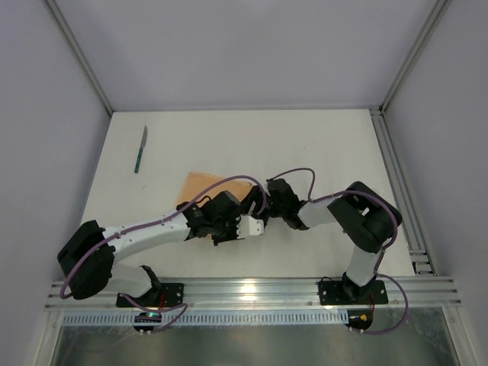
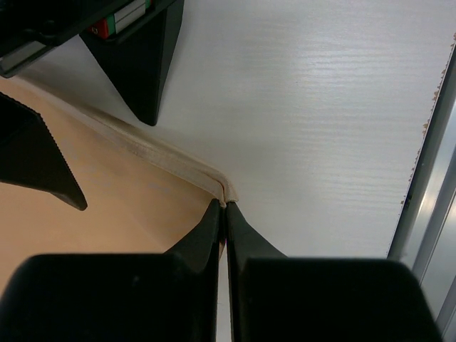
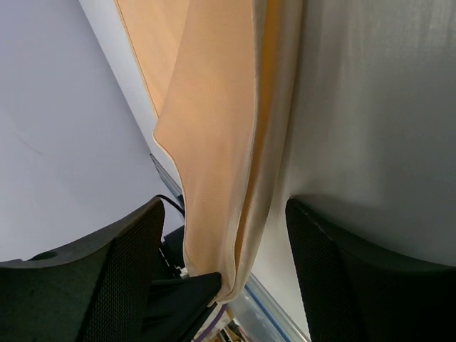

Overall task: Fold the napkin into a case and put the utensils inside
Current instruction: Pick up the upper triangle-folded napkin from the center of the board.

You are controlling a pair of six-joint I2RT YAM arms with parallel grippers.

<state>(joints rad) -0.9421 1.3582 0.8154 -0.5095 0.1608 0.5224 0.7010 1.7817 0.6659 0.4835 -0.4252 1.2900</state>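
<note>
Pinching tight: the left gripper has its two black fingers clamped together on a corner of the napkin, right where the cream hem turns. Along that same edge of the napkin, the right gripper is spread wide, its fingers released. A raised fold of peach cloth runs between them, and I cannot tell whether it brushes either pad. In the left wrist view that gripper straddles the hem, one dark finger over the napkin and the other standing just off it on the bare white table. From overhead, both arms crowd over the napkin's near-right side and cover much of it. Its far-left part lies flat in the open. The knife, with a teal handle and a silver blade, lies well apart from the napkin, beyond its far-left corner.
</note>
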